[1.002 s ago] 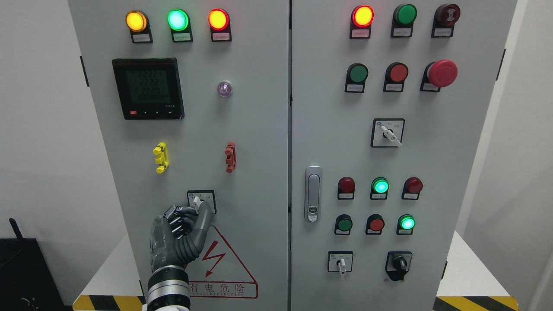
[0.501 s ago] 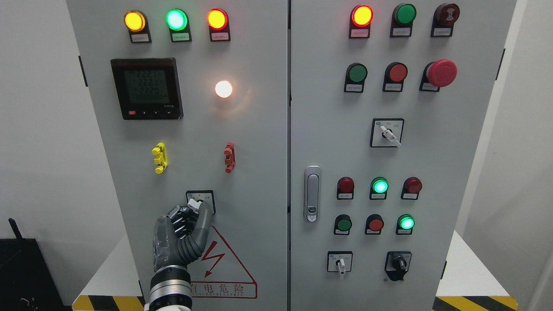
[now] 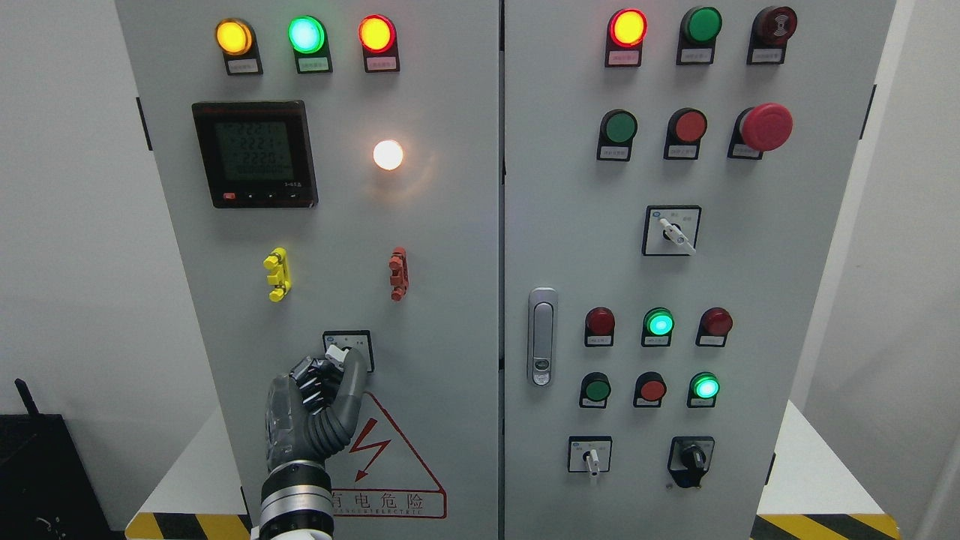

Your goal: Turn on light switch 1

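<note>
A small rotary light switch [image 3: 347, 349] with a white knob sits in a black-framed square low on the left cabinet door. My left hand [image 3: 330, 375] reaches up from the bottom edge, its dark fingers [image 3: 352, 379] curled around the knob from below and hiding the switch's lower part. Above it, the round lamp [image 3: 388, 154] beside the digital meter [image 3: 255, 154] glows bright white. The right hand is out of sight.
The left door also carries yellow [image 3: 277, 274] and red [image 3: 398, 274] terminal clips and a red electric-hazard triangle [image 3: 386, 465]. The right door holds a handle [image 3: 542, 336], pushbuttons, a red emergency stop [image 3: 765, 126] and more selector switches [image 3: 672, 231].
One second ago the lamp beside the meter was dark; it lit as my left hand turned the knob, and hand and lamp have held still since.
</note>
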